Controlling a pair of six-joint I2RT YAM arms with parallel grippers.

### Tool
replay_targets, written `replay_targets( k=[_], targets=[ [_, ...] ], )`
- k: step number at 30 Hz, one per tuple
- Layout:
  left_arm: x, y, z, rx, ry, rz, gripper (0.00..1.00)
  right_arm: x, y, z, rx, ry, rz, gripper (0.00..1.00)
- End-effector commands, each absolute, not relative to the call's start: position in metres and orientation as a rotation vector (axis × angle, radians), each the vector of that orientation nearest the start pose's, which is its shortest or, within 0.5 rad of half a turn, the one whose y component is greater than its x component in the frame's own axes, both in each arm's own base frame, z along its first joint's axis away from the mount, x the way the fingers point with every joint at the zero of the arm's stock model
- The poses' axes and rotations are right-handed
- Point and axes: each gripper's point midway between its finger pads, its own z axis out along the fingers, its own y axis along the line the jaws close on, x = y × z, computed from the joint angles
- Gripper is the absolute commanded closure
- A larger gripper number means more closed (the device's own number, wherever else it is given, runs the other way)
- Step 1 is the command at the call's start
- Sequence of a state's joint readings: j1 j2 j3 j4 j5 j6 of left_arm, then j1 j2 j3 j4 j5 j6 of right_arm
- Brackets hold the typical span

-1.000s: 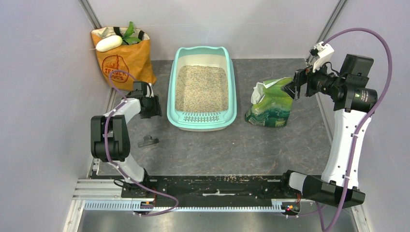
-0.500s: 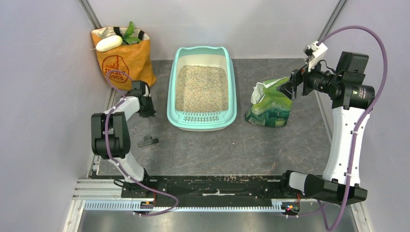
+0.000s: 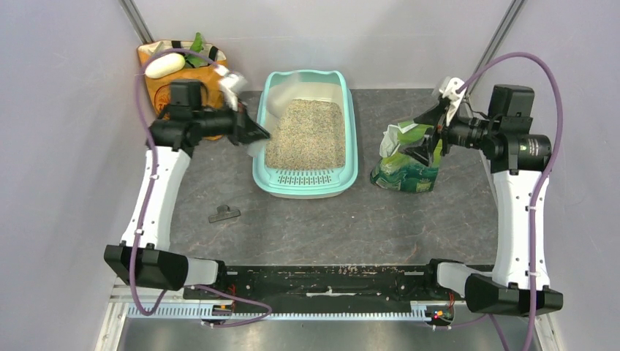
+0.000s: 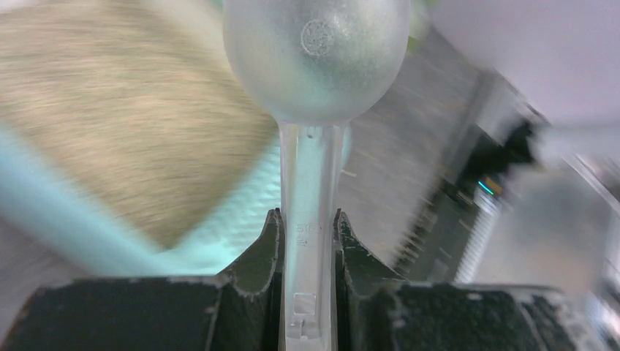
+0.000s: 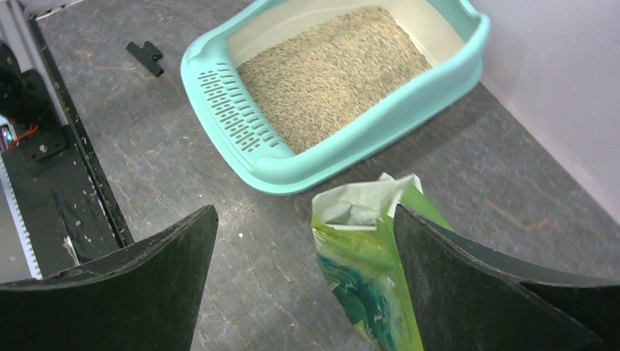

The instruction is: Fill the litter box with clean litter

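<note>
So the big rectangular mint-teal plastic litter box (image 3: 352,139) sits mid-table on the dark grey stone-look table (image 3: 380,227), pushed toward the back wall, with its slotted grate step at the end nearest the arms. The fine beige-tan speckled litter (image 3: 305,135) lies inside it as a layer over most of the floor, and some cream wall shows at the far end. The left gripper (image 3: 252,130) is up by the box's left rim, clamped on the handle of a clear plastic scoop (image 4: 316,58). In the wrist view the handle is pinched between both fingers with the round bowl sticking out ahead, but it's way too blurry to tell if anything's in the bowl. The right gripper (image 5: 303,212) is spread wide with nothing in it, hanging just above the open top of a green printed plastic bag (image 3: 408,161). That bag stands to the right of the box, not touching it. There's an orange paper grocery bag (image 3: 155,86) in the back left corner, partly behind the left arm, with something white and some green leaves poking out the top. A small black clip (image 3: 224,213) lies on the table, off the box's near-left corner.
</note>
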State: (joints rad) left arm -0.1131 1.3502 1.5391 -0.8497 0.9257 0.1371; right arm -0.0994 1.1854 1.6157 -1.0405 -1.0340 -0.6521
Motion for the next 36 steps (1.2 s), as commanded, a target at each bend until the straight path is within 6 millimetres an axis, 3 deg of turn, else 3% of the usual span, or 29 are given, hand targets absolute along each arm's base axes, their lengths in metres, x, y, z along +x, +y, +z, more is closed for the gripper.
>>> replay_targets(
  k=[1,5,12,17,23,30,36],
  targets=[
    [0.187,-0.239,0.329,1.1,1.854,-1.6,0.98,0.243,0.125,0.391,-1.209,1.379,0.506,0.04],
    [0.154,-0.265,0.333,1.223,1.781,-1.808,0.98,0.22,0.135,0.377,-1.327,1.251,0.452,0.03],
    [0.114,-0.292,0.32,1.331,1.79,-2.092,0.98,0.19,0.152,0.375,-1.44,1.114,0.47,0.07],
    [0.106,-0.3,0.315,1.375,1.786,-2.124,0.98,0.174,0.156,0.372,-1.485,1.065,0.48,0.14],
    [0.103,-0.307,0.31,1.396,1.808,-2.142,0.98,0.156,0.168,0.375,-1.511,1.034,0.596,0.31],
    [0.097,-0.317,0.306,1.439,1.832,-2.147,0.98,0.153,0.185,0.371,-1.525,1.039,0.676,0.39],
    [0.098,-0.32,0.307,1.447,1.828,-2.151,0.98,0.155,0.192,0.355,-1.556,1.092,0.698,0.68]
  ],
)
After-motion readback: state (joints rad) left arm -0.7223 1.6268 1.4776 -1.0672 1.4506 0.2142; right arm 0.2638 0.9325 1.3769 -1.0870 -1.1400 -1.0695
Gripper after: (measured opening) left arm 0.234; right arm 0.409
